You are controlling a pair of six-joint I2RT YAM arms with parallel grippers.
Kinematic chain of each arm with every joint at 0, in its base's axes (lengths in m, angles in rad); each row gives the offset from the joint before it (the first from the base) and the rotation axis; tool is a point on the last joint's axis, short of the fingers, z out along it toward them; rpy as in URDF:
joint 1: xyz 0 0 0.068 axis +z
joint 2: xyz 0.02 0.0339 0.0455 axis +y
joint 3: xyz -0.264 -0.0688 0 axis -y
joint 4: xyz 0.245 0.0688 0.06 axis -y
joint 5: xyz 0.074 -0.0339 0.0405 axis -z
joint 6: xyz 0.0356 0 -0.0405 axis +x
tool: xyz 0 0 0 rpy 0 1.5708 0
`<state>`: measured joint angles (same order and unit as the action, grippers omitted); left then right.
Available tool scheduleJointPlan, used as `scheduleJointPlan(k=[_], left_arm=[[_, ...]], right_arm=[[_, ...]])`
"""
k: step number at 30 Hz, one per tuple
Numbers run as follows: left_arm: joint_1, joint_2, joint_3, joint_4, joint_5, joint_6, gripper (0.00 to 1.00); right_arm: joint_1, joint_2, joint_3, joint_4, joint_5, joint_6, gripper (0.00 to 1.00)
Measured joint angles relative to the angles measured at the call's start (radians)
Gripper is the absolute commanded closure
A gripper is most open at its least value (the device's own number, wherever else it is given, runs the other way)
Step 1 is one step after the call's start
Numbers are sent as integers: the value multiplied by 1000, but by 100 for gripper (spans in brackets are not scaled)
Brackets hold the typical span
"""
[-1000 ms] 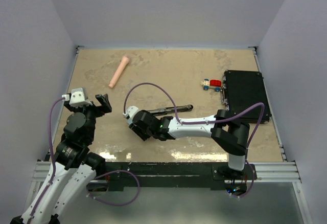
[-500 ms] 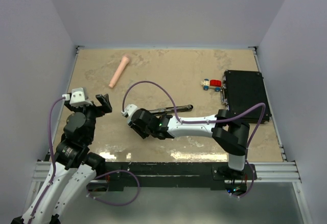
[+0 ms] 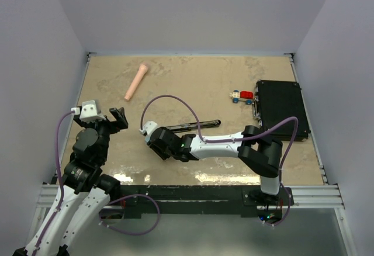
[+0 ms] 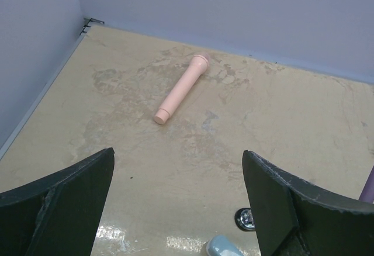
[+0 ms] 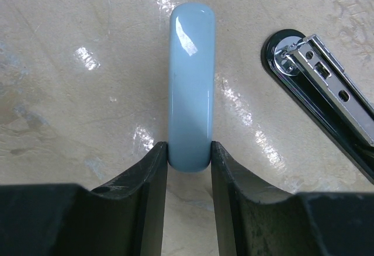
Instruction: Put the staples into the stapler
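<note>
My right gripper (image 5: 189, 145) is shut on the near end of a light blue rounded stapler body (image 5: 189, 80) that lies on the table. Next to it lies a black and chrome stapler (image 5: 327, 92), opened flat, its metal channel showing. In the top view the right gripper (image 3: 154, 140) is low at the left end of that black stapler (image 3: 193, 126). My left gripper (image 4: 177, 152) is open and empty, held above the table left of them (image 3: 114, 118); the blue tip (image 4: 225, 247) shows at its bottom edge. The staples box and tray are not in view.
A pink cylinder (image 3: 135, 82) lies at the far left, also in the left wrist view (image 4: 181, 89). A small red and white toy car (image 3: 242, 97) sits beside a black case (image 3: 280, 109) at the right. Walls enclose three sides of the table.
My right gripper has shifted slightly and closed on the blue stapler body. The left arm has not moved.
</note>
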<state>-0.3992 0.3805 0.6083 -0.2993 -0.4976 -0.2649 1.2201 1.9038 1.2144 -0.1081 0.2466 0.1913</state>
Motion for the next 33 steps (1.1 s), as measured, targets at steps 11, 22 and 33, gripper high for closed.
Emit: scheduleJointPlan(k=[11,22,33], left_arm=[[6,0,0,0,5,0,6],[15,0,0,0,8,0,6],[21,0,0,0,18,0,6]], right_arm=[[3,-10,-18,32,5,13,86],[3,48,129,-67,6,27,39],[3,-47,47,-70,-3,17,51]])
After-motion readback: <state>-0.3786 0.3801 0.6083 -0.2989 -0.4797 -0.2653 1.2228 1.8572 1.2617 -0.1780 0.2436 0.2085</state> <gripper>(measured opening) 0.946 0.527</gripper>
